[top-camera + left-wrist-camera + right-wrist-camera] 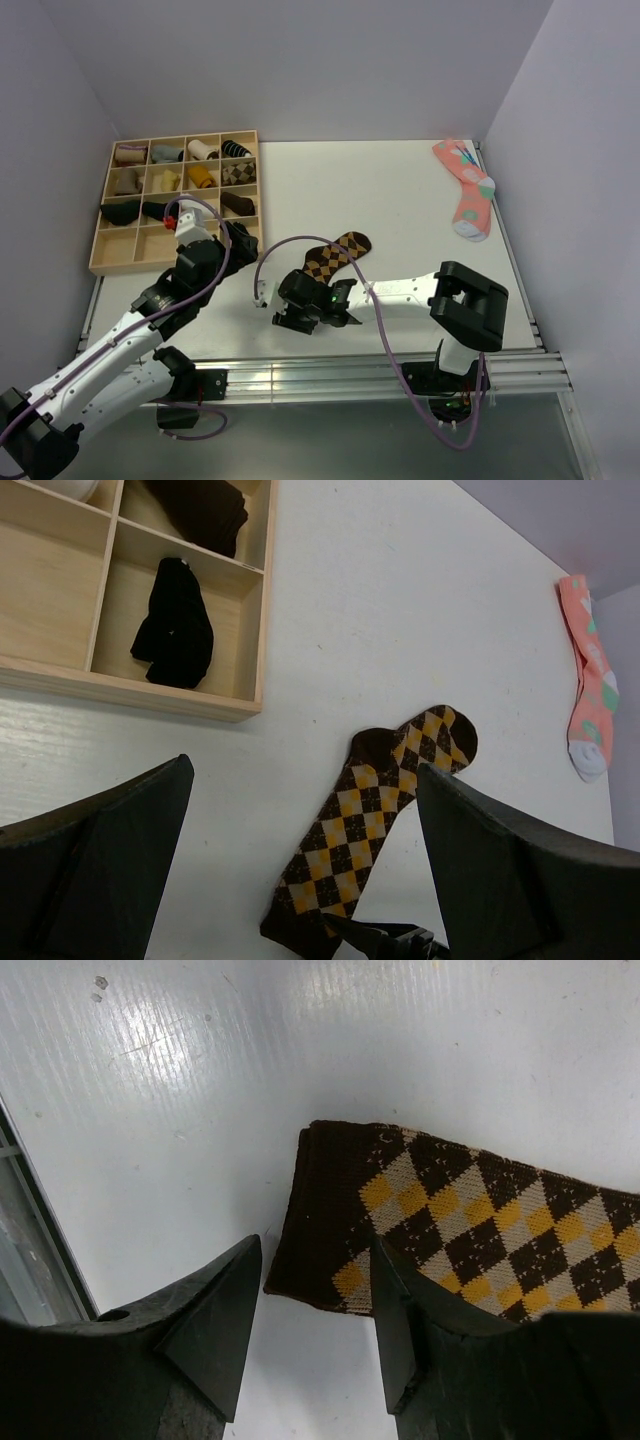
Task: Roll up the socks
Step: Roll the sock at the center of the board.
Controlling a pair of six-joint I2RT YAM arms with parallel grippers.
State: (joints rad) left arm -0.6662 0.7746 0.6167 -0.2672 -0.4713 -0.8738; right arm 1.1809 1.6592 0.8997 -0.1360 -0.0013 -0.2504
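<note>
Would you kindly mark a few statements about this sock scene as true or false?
1. The dark brown sock with orange-tan argyle diamonds lies flat and unrolled on the white table. True.
2. The left hand is shut on that sock. False: it is open, holds nothing and is clear of the sock.
3. The pink sock with teal patches lies in the wooden compartment tray. False: it lies on the table near the far right corner, while the tray is at the far left.
4. The right hand is open at the argyle sock's near end. True.
</note>
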